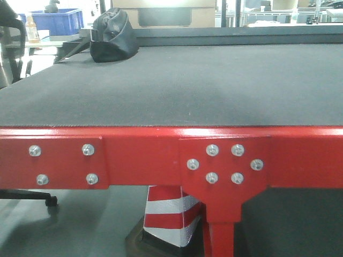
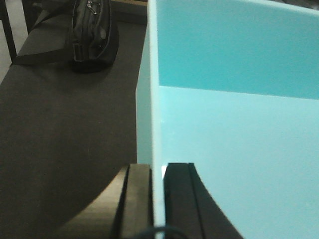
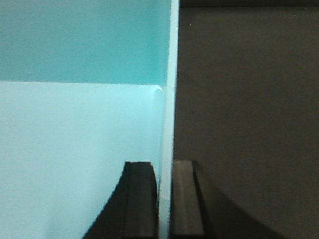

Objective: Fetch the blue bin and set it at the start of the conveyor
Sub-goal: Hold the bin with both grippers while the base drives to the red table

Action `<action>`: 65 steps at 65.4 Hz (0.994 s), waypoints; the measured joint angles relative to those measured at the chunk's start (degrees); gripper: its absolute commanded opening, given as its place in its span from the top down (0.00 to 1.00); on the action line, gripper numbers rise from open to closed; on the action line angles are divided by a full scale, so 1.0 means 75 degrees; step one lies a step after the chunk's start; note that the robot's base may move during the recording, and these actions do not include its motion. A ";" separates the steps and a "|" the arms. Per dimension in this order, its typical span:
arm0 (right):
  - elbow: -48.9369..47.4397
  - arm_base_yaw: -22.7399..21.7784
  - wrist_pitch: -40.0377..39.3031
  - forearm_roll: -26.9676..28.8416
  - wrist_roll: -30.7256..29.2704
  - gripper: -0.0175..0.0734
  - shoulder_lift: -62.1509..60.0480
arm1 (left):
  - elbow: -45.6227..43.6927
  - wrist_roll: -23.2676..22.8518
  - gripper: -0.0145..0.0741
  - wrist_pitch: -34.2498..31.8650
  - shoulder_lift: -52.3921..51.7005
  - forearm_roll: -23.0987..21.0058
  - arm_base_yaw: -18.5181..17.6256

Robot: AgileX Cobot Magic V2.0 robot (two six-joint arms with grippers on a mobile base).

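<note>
Front view: the belt [image 1: 177, 85] lies flat on its red frame [image 1: 139, 160], with a black bag [image 1: 111, 36] at the far left and a striped cone [image 1: 171, 214] on the floor under the frame. Neither the bin nor the arms show here.

Left wrist view: the left jaws are closed on the left wall of the cyan bin [image 2: 239, 149], one finger inside and one outside. Belt shows just beside that wall, with the bag farther along it.

Right wrist view: the right jaws pinch the bin's right wall the same way, with belt alongside.

The bin is therefore held between both arms over the belt. Whether its base touches cannot be told. This looks like the placing step. The next move calls for moving closer to the conveyor with the bin still held up, then an even lowering until the bin sits flat, short of the bag, then both jaws releasing together.
</note>
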 measured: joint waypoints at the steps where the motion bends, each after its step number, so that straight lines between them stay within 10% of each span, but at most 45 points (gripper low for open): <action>1: 0.0000 0.0000 0.0000 0.0000 0.0000 0.99 0.0000 | 0.0000 0.0000 0.96 0.0000 0.0000 0.0000 0.0000; 65: 0.0000 0.0000 0.0000 0.0000 0.0000 0.99 0.0000 | 0.0000 0.0000 0.96 0.0000 0.0000 0.0000 0.0000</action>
